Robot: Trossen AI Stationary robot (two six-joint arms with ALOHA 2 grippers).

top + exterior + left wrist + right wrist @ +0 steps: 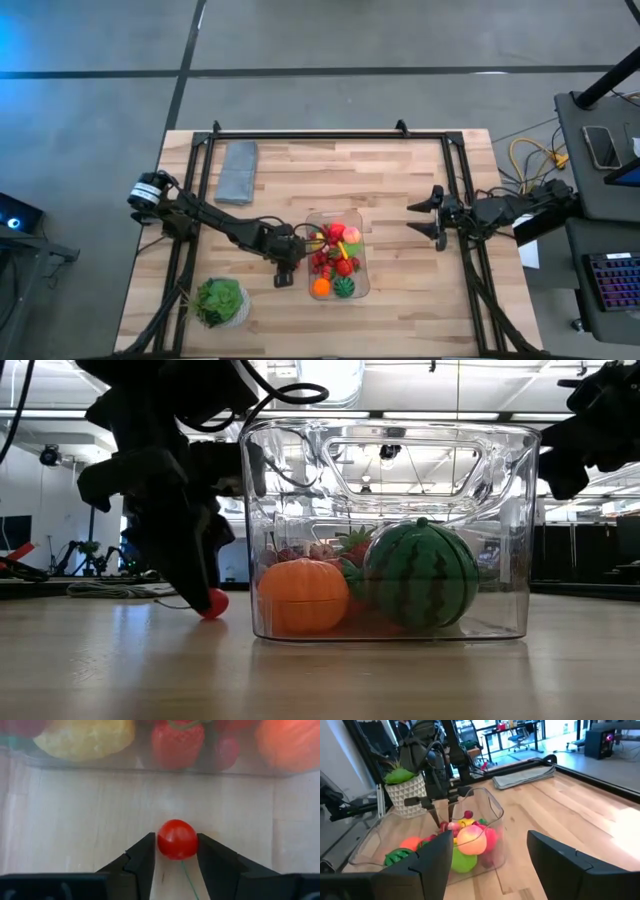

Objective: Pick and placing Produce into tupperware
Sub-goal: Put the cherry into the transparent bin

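The clear tupperware stands on the wooden table, near its front middle. It holds several produce pieces, among them an orange piece, a striped green ball and strawberries. My left gripper is low at the tupperware's left wall, shut on a small red berry. My right gripper hangs open to the right of the tupperware and touches nothing. My left gripper pinches the red berry between its two fingertips, one on each side. The fingers point down, slanting toward the tupperware's left wall. The berry sits at the very tips, at table height; whether it still touches the wood I cannot tell.
A leafy plant in a white pot stands at the near left, close in front of my left arm. A grey-blue folded cloth lies at the far left. Black frame rails run along the far and side edges. Bare wood lies between the tupperware and my right gripper.
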